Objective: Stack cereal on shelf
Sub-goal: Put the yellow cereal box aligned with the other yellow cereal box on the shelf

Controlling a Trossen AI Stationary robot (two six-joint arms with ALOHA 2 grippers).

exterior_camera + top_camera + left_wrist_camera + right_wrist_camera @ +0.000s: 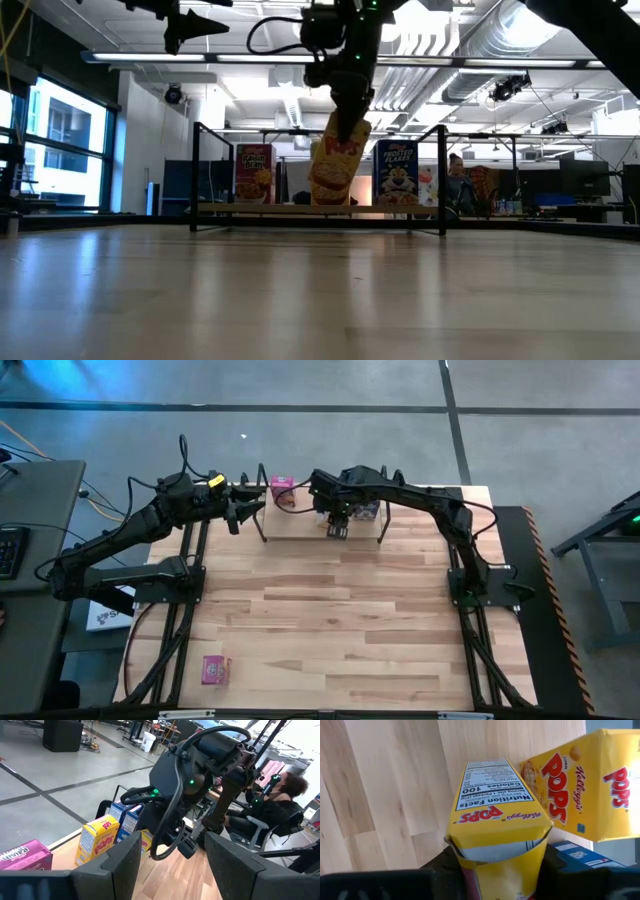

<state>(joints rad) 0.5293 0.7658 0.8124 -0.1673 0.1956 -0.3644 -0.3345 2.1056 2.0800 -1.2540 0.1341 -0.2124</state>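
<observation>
— Low view: our yellow box [338, 168] hangs upright, long axis vertical, clamped in the right gripper [349, 118] just over the shelf [300, 209].
— We see it. Left gripper [243, 512] waits beside, spread and empty.

Yellow cardboard Pops cereal box [496, 832]: we find its lower end cut off; blue cardboard box [580, 854], print perhaps too clipped to read.

Low wooden shelf [300, 525] at table's [330, 620] far edge; right gripper [350, 125] holds yellow cardboard cereal box [335, 165] above it; pink cardboard box [215, 670] lies near front-left corner.
</observation>
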